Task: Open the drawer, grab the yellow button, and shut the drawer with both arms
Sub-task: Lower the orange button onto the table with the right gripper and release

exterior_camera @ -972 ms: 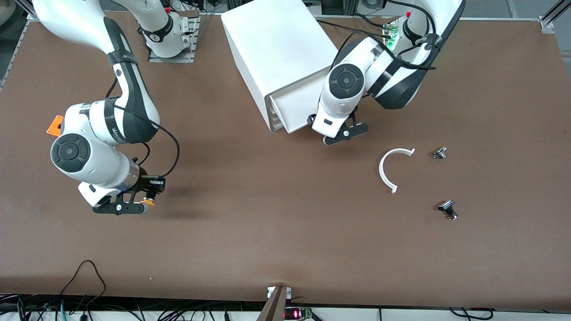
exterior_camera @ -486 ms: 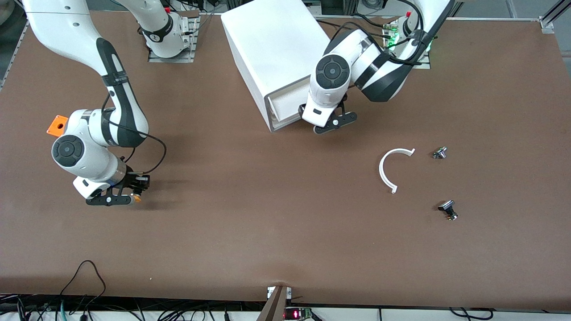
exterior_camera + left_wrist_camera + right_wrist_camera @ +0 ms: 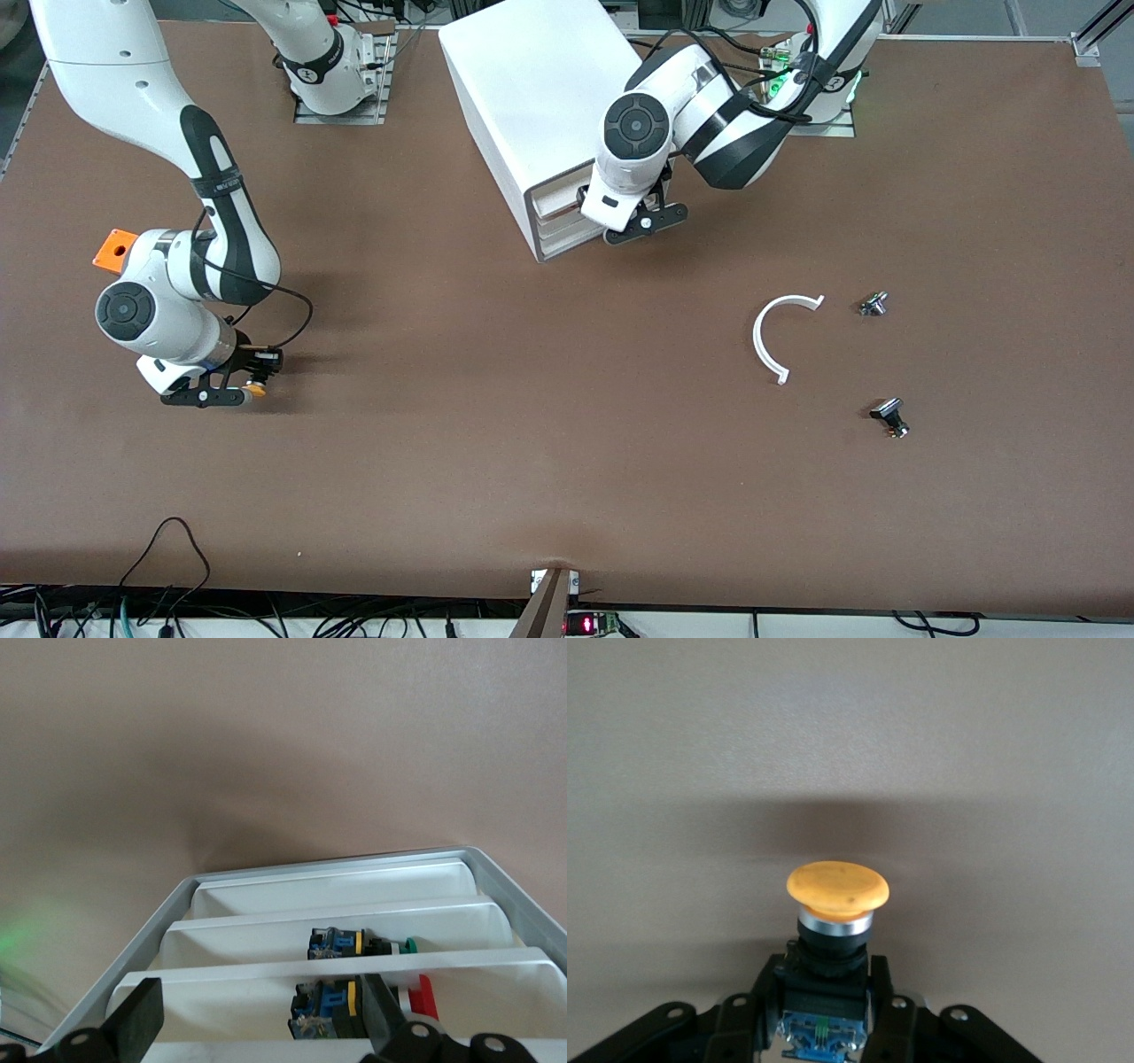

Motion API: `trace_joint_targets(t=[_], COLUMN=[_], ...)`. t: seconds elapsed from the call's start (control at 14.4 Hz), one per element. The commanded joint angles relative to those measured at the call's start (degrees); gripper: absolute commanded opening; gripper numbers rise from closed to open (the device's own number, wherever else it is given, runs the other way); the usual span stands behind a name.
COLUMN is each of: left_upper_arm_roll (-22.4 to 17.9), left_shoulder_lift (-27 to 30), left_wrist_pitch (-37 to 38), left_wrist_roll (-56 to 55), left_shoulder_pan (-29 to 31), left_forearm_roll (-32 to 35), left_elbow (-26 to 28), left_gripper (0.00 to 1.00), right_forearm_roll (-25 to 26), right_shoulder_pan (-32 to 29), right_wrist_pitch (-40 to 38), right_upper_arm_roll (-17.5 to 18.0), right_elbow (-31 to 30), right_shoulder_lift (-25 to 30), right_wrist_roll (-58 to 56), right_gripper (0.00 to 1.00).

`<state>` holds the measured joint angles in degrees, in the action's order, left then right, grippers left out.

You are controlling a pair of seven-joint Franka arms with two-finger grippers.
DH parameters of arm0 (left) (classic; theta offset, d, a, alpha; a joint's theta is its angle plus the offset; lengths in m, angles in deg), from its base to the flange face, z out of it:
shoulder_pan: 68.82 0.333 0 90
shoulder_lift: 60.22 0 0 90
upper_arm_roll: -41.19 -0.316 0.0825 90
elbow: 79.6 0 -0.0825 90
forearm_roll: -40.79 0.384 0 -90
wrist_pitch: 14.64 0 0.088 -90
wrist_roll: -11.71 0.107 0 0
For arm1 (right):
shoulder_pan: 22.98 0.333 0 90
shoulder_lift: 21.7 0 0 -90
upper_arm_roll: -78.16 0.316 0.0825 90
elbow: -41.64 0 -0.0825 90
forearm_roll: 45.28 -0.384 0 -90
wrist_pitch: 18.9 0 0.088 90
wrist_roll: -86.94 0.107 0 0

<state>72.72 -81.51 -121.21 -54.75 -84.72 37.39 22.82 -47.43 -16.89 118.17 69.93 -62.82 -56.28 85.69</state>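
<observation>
R end effector (image 3: 237, 390) sat low over the tabletop (image 3: 532, 461) at the right arm's end, fingers (image 3: 890, 1014) clamped on the black body of the orange-capped button (image 3: 837, 888), cap sticking out past the tips. L end effector (image 3: 640, 217) was at the cabinet (image 3: 532, 97) front, jaws spread wide, against the top drawer (image 3: 558, 202), which looked nearly pushed in. Lower drawers showed other buttons in the left wrist view.

We log a brown table (image 3: 567, 461) carrying the white cabinet (image 3: 549, 97), an orange box (image 3: 111, 250), a white curved strip (image 3: 769, 337) and two small dark parts (image 3: 889, 416) near it.
</observation>
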Motion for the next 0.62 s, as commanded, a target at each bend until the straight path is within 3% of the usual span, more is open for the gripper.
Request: trace_joint_targets(t=[0.0, 0.14, 0.28, 0.56], left_upper_arm_roll=[1.1, 1.2, 1.3, 1.3], left_shoulder_lift=[1.7, 1.6, 1.4, 1.4], left_wrist_pitch=[-0.1, -0.1, -0.1, 0.1], left_wrist_roll=[-0.3, -0.3, -0.2, -0.3], left_shoulder_pan=[0.3, 0.3, 0.2, 0.0], left_forearm_roll=[-2.1, -2.2, -4.1, -4.6], left_elbow=[2.1, 2.1, 2.1, 2.2], left_gripper=[0.99, 0.99, 0.99, 0.99], right_forearm_roll=[-2.5, -2.8, -5.8, -6.0], right_shoulder_pan=[-1.0, -1.0, -0.9, 1.2], right_wrist_pitch=[0.5, 0.5, -0.1, -2.3], right_upper_arm_roll=[1.0, 1.1, 1.1, 1.3], right_elbow=[0.0, 0.4, 2.1, 2.9], right_shoulder_lift=[0.3, 0.4, 1.5, 9.5], right_wrist_roll=[-1.7, -1.5, -1.7, -2.4], right_gripper=[0.74, 0.99, 0.99, 0.99])
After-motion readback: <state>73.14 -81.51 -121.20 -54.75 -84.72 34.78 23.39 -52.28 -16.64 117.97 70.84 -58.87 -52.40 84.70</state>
